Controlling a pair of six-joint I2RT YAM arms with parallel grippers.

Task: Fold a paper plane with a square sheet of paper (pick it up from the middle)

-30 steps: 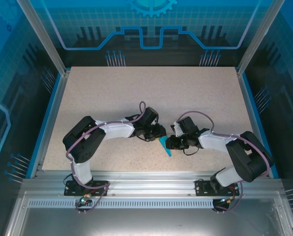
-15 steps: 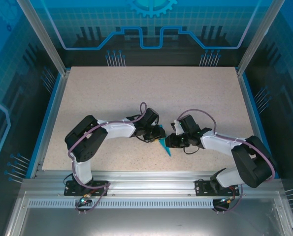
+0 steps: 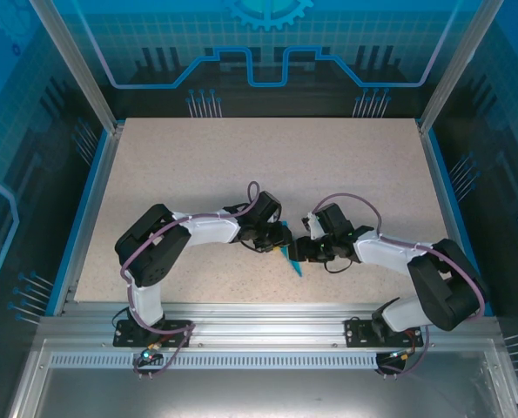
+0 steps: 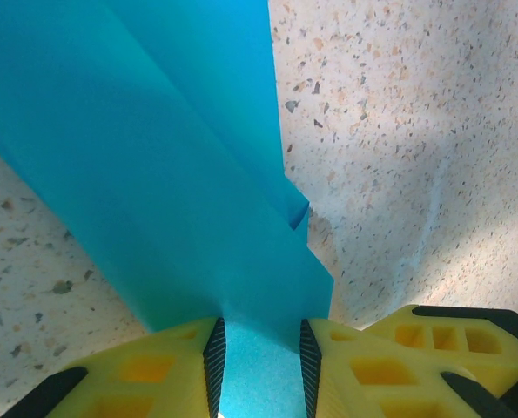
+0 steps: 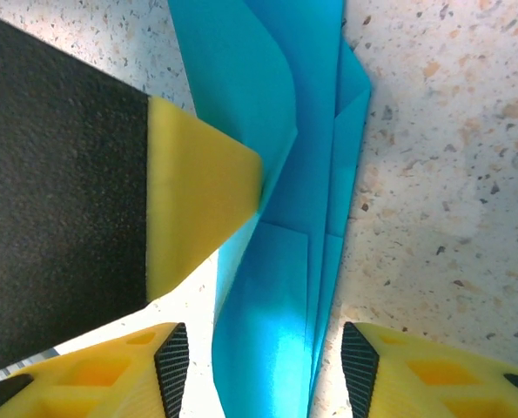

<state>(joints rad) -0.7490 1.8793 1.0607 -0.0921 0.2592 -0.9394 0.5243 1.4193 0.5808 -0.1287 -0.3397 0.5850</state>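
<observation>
Your left claw (image 4: 260, 359) is part open on the folded plane (image 4: 154, 174). In the top view it sits low and centre, close to the front edge of the surface (image 3: 241, 157). Your right claw (image 5: 265, 366) stands apart around the plane's layered edges, with a thin gap on each side. The two claws almost meet there. Bare surface spreads above and to both sides.
</observation>
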